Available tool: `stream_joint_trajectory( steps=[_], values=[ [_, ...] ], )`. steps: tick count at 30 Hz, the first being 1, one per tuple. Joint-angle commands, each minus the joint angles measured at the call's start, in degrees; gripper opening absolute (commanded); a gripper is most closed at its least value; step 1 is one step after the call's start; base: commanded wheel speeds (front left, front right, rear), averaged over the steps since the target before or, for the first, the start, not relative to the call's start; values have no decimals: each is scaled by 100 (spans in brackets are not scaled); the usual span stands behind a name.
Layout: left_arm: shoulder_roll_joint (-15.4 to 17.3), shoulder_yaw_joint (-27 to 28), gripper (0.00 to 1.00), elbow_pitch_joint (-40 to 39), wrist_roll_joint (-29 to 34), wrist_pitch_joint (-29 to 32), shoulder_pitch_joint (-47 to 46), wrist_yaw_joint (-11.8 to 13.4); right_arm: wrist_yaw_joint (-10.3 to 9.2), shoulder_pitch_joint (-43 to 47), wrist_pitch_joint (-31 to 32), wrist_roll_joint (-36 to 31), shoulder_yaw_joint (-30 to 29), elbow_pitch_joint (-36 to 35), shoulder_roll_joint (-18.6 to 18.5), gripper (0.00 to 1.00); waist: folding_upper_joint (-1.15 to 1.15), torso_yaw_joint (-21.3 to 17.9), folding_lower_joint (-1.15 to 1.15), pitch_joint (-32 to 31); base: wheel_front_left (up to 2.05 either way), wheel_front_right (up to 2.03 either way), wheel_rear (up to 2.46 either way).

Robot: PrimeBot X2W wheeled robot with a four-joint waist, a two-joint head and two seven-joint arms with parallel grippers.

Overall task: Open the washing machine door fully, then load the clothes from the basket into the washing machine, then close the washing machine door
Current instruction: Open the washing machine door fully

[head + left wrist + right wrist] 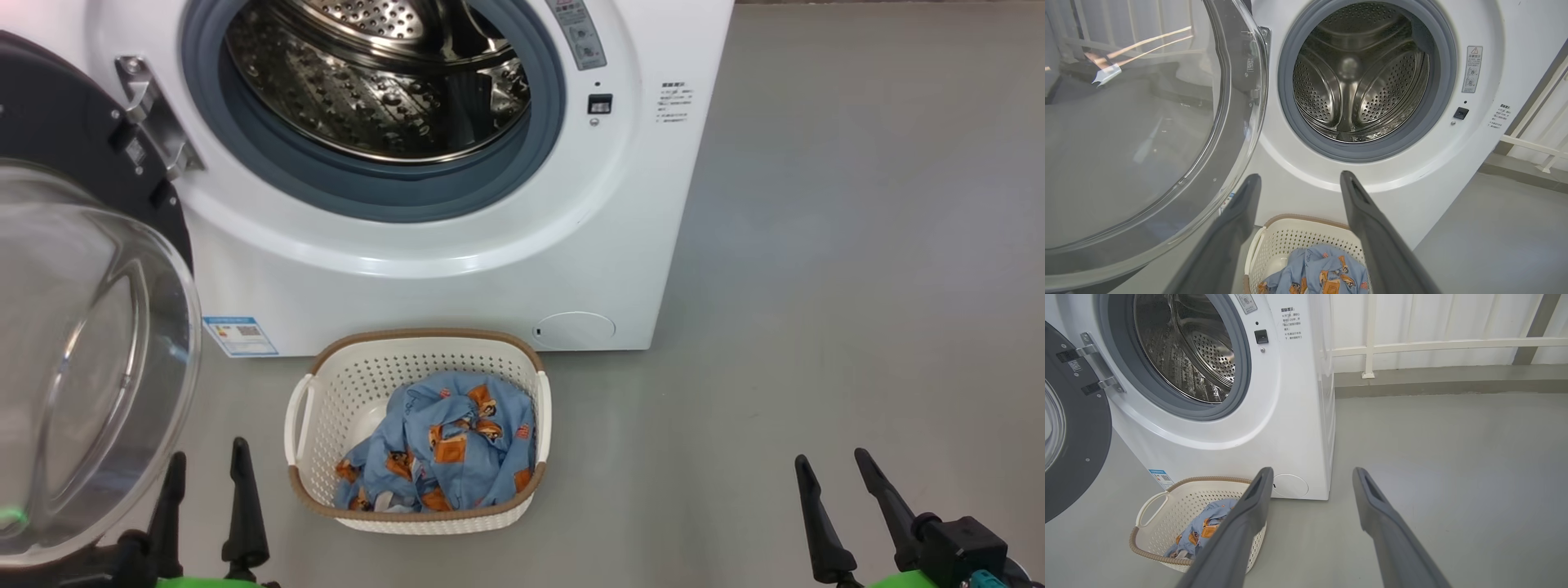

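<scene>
**Head view:** The washing machine (457, 278) stands on the grey floor (857, 286). The washing machine door (90, 351) is swung wide to the left, its clear glass bowl bulging toward the camera. The steel drum (384, 98) shows bare inside the grey-blue rubber ring (375, 192). The basket (359, 380) sits on the floor just in front of the machine. The clothes (457, 441), blue with orange patches, are heaped in its right half. The left hand (207, 459) is at the lower left, between the door glass and the basket, released and empty. The right hand (833, 461) is at the lower right, well apart from the basket, also released and holding nothing.

**Left wrist view:** The left hand's spread fingers point at the machine's front below the drum opening. The basket and clothes lie low between them, and the door glass is on the left.

**Right wrist view:** The right hand's fingers stand apart over the floor. The left one crosses in front of the basket's right end. A white railing (1433, 345) runs behind the machine.
</scene>
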Motion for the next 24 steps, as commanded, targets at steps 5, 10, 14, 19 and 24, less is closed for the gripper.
stream_joint_trajectory(
  steps=[5, 10, 14, 19, 24],
  values=[
    [107, 120, 100, 68, 15, -30, -10, 43, 9, -206, -68, 11, 128, -118, -69, 100, 0, 204, 0, -39, 0, 0, 0],
    [107, 97, 100, 178, 49, -30, 12, 67, 9, -199, -68, -1, 124, -91, -69, 100, 0, 364, 0, -143, 0, 0, 0],
    [107, 93, 100, 248, 123, -30, 48, 118, 9, -174, -68, -5, 126, -66, -69, 100, 0, 456, 0, -236, 0, 0, 0],
    [107, 130, 100, 346, 187, -30, 103, 148, 9, -138, -68, -5, 145, -59, -69, 100, 0, 486, 0, -297, 0, 0, 0],
    [107, 128, 100, 420, 252, -30, 124, 130, 9, -125, -68, 9, 160, -55, -69, 100, 0, 461, 0, -317, 0, 0, 0]
  ],
)
